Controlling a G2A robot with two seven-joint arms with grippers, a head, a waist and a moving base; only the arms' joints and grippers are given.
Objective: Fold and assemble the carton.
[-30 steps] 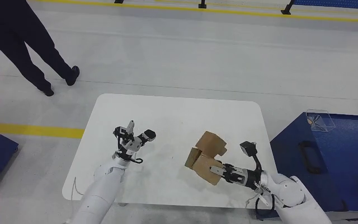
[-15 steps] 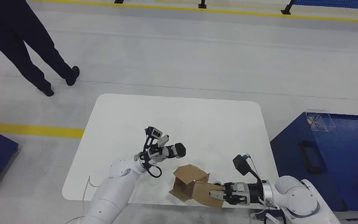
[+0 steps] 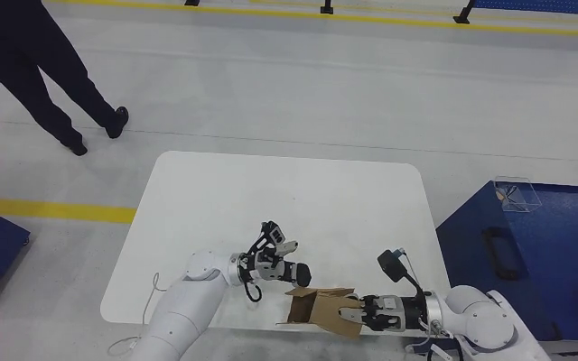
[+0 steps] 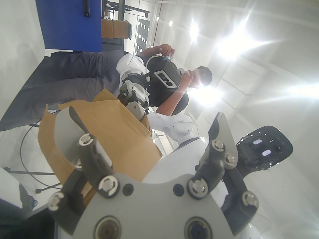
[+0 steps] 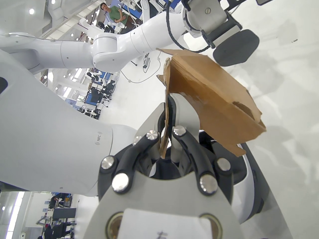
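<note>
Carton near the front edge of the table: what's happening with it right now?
The right gripper is shut on one panel of the brown carton, holding it at the near edge of the white table. The left gripper is open, close beside the carton; whether it touches is unclear. The carton is partly opened, flaps loose, not yet assembled.

The left arm (image 3: pixel 181 302) and right arm (image 3: pixel 479 320) are smooth, glossy white shells with rounded joints. The left gripper (image 3: pixel 291 269) and right gripper (image 5: pixel 169 103) each have a pale grey base plate, black link bars pinned with silver round-headed screws (image 5: pixel 152 133), and grey jaws with dark pads. A black cable (image 5: pixel 172 26) runs along the left wrist. A dark camera block (image 3: pixel 390 262) sits on the right wrist. A small grey marking (image 5: pixel 99 138) is printed on the white shell.
</note>
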